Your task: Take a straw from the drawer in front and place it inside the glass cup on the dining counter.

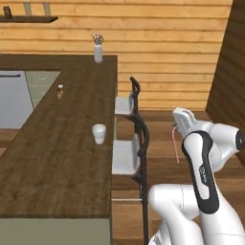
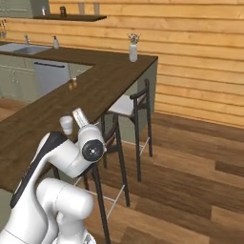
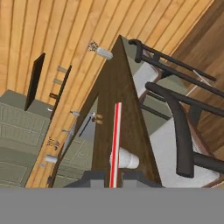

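Left base view: white arm rises lower right; gripper beside dining counter, right of two dark bar stools. Reddish-pink straw hangs down from gripper. Glass cup upright near counter's right edge; white flower vase at far corner.

Right base view: arm lower left; cup just beyond hand; vase on far corner.

Hand view: finger tips clamped together on straw, which crosses in front of cup; stool back at right.
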Controlling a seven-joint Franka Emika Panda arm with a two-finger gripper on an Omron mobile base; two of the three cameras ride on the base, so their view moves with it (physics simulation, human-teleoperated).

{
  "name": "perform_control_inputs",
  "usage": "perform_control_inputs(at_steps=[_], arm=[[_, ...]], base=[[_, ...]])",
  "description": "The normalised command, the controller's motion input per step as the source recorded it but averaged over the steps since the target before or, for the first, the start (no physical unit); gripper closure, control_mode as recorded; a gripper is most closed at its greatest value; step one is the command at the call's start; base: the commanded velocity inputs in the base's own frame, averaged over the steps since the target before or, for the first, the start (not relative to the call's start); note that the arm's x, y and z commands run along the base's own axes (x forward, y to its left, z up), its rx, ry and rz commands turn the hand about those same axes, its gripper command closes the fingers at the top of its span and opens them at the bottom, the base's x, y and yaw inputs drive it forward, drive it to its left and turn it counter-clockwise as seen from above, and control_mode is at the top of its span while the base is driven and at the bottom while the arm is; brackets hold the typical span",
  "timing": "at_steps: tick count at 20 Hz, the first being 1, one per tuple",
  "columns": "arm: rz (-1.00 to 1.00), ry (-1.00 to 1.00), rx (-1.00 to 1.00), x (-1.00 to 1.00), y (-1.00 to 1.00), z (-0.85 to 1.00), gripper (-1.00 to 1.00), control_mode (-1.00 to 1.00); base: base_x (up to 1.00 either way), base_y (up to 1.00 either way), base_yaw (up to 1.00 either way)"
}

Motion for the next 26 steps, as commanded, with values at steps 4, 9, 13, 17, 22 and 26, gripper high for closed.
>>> perform_control_inputs(at_steps=[4,9,13,17,22,26], arm=[[0.0,0.0,0.0,0.0,0.0,0.0,1.0,1.0],[0.0,0.0,0.0,0.0,0.0,0.0,1.0,1.0],[0.0,0.0,0.0,0.0,0.0,0.0,1.0,1.0],[0.0,0.0,0.0,0.0,0.0,0.0,1.0,1.0],[0.0,0.0,0.0,0.0,0.0,0.0,1.0,1.0],[0.0,0.0,0.0,0.0,0.0,0.0,1.0,1.0]], base=[[0.18,-0.06,0.28],[0.14,-0.11,0.23],[0.44,-0.07,0.17],[0.53,0.0,0.24],[0.52,0.0,0.28],[0.6,0.0,0.33]])
